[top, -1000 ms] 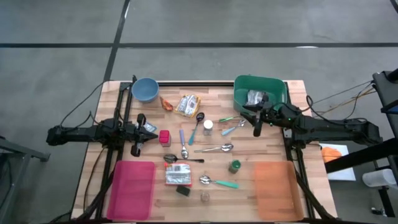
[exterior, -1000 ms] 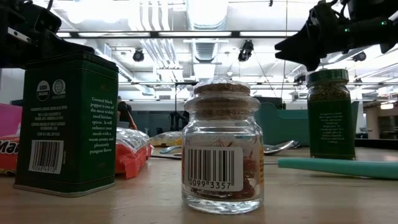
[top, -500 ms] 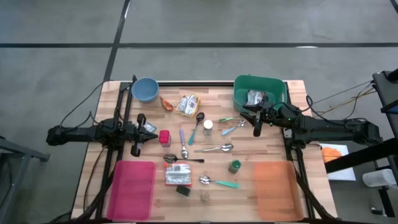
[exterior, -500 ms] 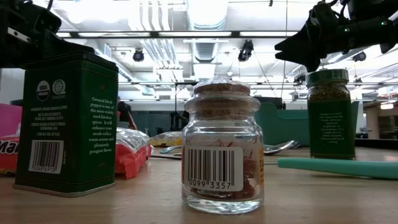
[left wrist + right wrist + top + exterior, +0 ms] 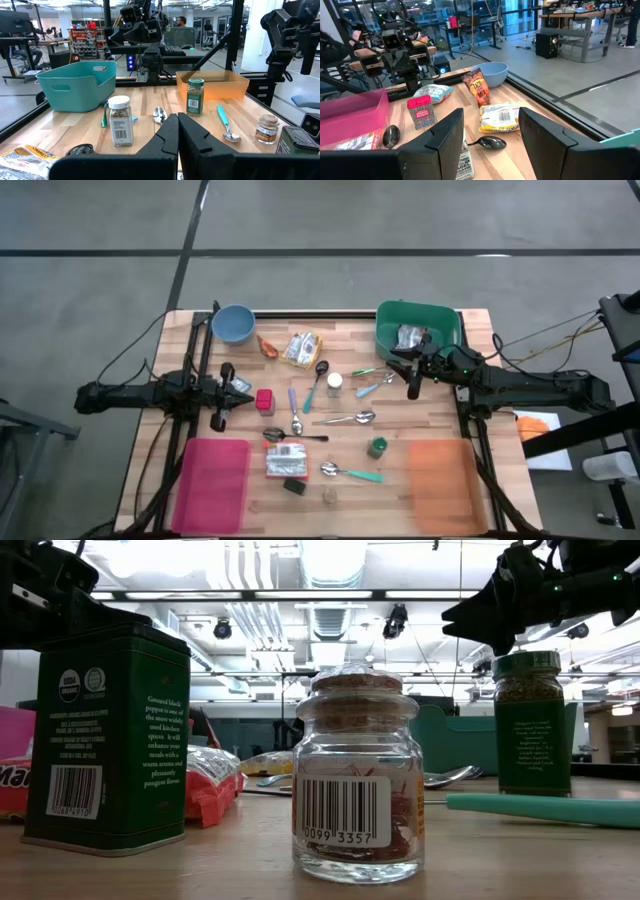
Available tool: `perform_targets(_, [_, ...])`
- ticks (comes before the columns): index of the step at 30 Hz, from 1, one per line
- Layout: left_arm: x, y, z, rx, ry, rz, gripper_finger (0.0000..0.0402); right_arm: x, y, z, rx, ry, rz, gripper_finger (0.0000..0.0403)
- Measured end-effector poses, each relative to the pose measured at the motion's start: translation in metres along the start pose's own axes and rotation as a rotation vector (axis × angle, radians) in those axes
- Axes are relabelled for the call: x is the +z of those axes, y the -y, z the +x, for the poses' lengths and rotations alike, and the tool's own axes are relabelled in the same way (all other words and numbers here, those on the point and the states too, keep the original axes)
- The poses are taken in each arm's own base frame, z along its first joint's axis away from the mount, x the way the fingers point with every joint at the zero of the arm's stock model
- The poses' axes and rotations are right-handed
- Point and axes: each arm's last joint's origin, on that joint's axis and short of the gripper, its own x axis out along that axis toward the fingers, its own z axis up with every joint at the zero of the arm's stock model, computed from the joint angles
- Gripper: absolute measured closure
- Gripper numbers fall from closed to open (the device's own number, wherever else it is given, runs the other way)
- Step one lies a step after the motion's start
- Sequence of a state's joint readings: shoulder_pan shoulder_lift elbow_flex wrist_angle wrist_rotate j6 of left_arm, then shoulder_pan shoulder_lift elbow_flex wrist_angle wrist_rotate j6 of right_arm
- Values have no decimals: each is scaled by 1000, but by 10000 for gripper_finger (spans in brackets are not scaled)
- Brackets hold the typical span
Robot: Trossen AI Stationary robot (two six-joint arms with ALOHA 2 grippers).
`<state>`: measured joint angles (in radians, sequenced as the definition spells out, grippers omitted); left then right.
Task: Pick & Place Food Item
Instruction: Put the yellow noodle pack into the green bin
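Food packets lie on the wooden table: an orange snack packet (image 5: 267, 346) and a yellow-and-silver packet (image 5: 302, 348) near the blue bowl (image 5: 233, 324), and a red-and-white packet (image 5: 286, 462) toward the near edge. A silver packet (image 5: 409, 337) lies inside the green bin (image 5: 440, 320). My right gripper (image 5: 408, 372) hovers level just beside the bin's near left corner, open, with nothing between its fingers (image 5: 442, 142). My left gripper (image 5: 238, 388) rests shut at the table's left, pointing at the red tin (image 5: 264, 400).
Several spoons and spice jars lie scattered mid-table, among them a white-lidded jar (image 5: 334, 383) and a green-lidded jar (image 5: 377, 447). A pink tray (image 5: 213, 483) sits at the near left and an orange tray (image 5: 440, 485) at the near right. A dark tin (image 5: 105, 735) and a corked glass jar (image 5: 357, 775) stand near the front edge.
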<state>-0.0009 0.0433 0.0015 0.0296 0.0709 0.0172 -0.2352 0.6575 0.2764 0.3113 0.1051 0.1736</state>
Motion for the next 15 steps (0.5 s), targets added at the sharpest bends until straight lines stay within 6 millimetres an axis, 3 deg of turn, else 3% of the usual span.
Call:
perform_targets(5, [0,0,0,11,3,-12,401,0,0,0,0,0,0,216])
perform_targets(10, [7,-5,-1,156,101,-400,401,0,0,0,0,0,-1,216])
perform_targets(15, [5,-8,1,281,49,-323,401,0,0,0,-1,-1,-1,216])
